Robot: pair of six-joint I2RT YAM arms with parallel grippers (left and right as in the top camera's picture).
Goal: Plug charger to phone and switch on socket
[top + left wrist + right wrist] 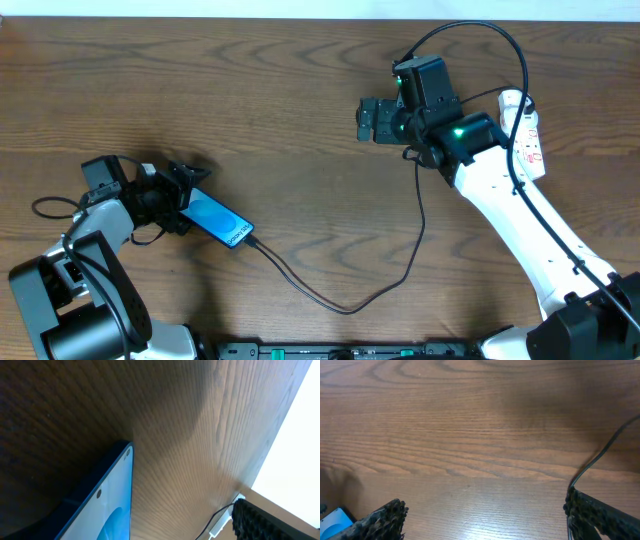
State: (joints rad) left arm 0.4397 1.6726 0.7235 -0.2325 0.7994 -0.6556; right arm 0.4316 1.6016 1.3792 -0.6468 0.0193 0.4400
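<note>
The phone point(220, 222), with its blue screen up, lies on the table at the left. Its left end sits between the spread fingers of my left gripper point(186, 200). In the left wrist view the phone point(107, 505) lies to the left, with a wide gap to the right finger point(255, 522). The charger point(345, 305), a thin black cable, meets the phone's right end, loops across the front and rises to the socket point(527, 135), a white strip at the far right. My right gripper point(366, 118) is open and empty over bare wood point(487, 525), left of the socket.
The right arm's white link point(520, 215) slants across the right side of the table, partly over the socket. The charger point(602, 455) crosses the right wrist view, and the phone point(335, 517) shows at its lower left. The table's far edge is near the socket point(224, 521).
</note>
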